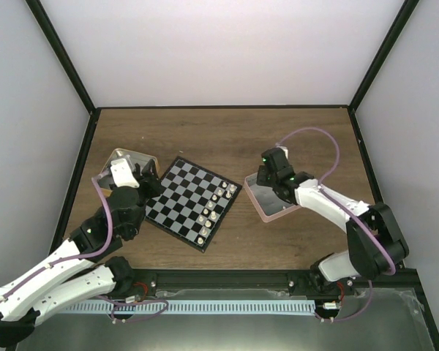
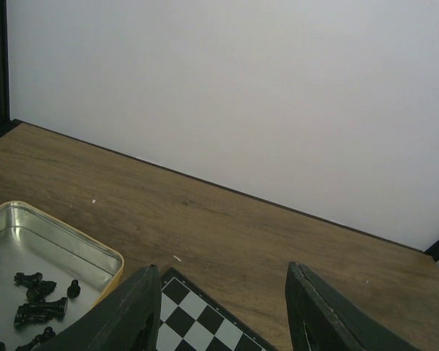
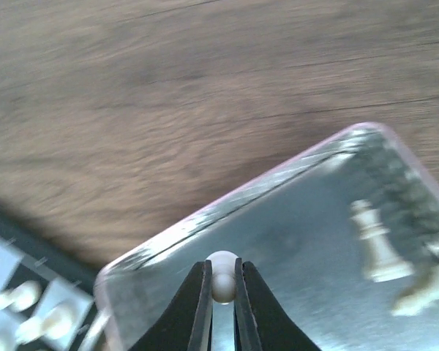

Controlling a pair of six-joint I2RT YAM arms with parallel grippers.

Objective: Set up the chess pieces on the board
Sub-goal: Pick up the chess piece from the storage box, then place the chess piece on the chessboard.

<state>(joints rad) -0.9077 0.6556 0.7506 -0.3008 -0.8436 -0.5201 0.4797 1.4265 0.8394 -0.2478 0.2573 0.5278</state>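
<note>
Of at least four cream-white plastic chess pieces in the pink tray, three lie at three o'clock of the right pincer, which is clamped on another; the left pincer gapes empty.

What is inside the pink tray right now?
The right gripper is shut on a cream-white piece just inside the rim of the pink tray. Another white piece and two blurred pale shapes lie farther in. From above, the gripper covers much of it, so the contents cannot be counted.

No legible text or markings anywhere.
</note>
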